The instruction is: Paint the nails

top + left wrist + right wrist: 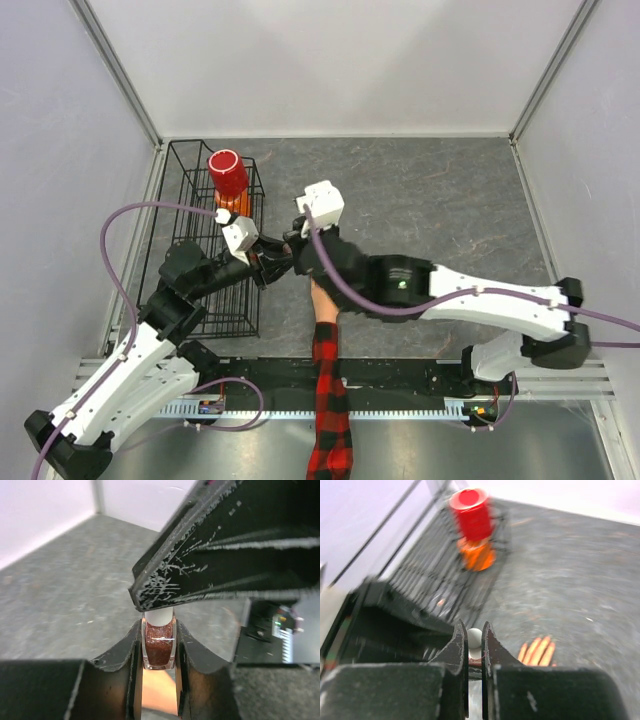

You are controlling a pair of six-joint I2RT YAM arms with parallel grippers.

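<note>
My left gripper (pixel 158 628) is shut on a tiny nail polish bottle (pixel 159 649) of glittery dark red, held upright. My right gripper (pixel 474 631) is shut on the bottle's white cap (pixel 474 638) from the side; its scratched black fingers (pixel 225 545) fill the left wrist view. In the top view both grippers (pixel 272 262) (pixel 296 250) meet just above the mannequin hand (pixel 322 303), which lies palm down with its red-and-black plaid sleeve (pixel 330 400) towards the near edge. Its peach fingers (pixel 536 651) show blurred in the right wrist view. The nails are too small and blurred to make out.
A black wire basket (pixel 190 200) stands at the left, holding a red cup (pixel 228 172) upside down over an orange object (pixel 232 205). Purple cables loop from both arms. Grey table surface stretches to the right and back.
</note>
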